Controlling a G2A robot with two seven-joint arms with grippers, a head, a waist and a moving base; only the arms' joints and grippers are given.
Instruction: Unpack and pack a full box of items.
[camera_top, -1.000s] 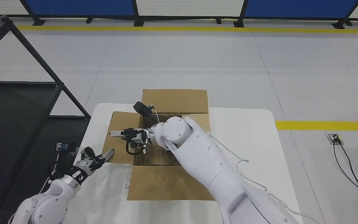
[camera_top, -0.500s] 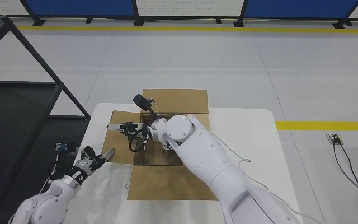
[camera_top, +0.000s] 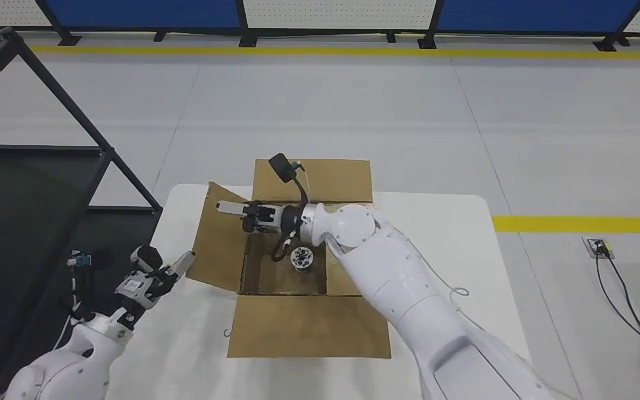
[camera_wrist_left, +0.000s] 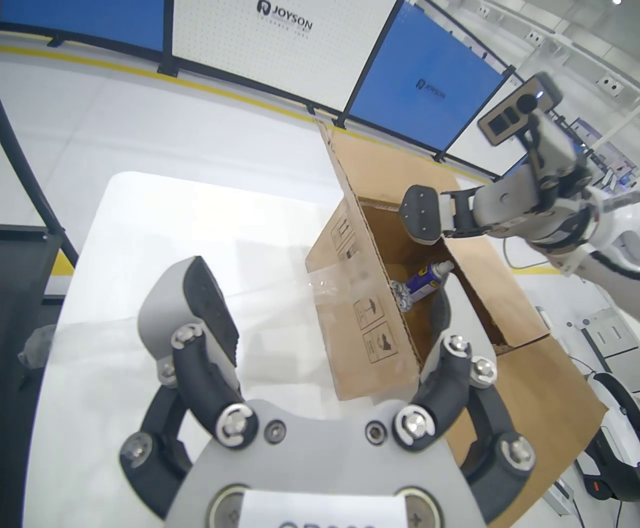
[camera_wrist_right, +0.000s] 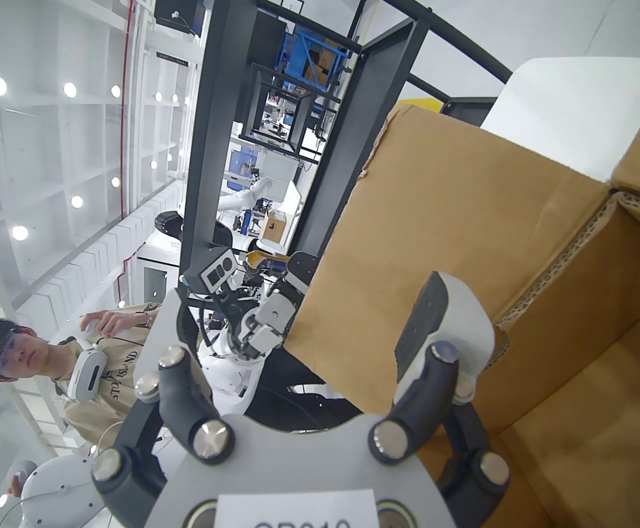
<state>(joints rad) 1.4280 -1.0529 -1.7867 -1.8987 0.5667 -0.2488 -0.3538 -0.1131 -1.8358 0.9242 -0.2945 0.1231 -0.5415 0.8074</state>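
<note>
Your box (camera_top: 305, 325) sits mid-table with its flaps thrown open, and down inside lie a small tube (camera_wrist_left: 429, 277) and a round metal piece (camera_wrist_left: 401, 295), so by my read the repacking is done and closing the flaps lies ahead. Your right gripper (camera_top: 228, 210) hangs at the raised left flap (camera_top: 222, 240), fingers spread wide and pinching nothing. Your left gripper (camera_wrist_left: 320, 315) hovers over the table (camera_top: 440, 230) just left of the box, spread as well and empty.
</note>
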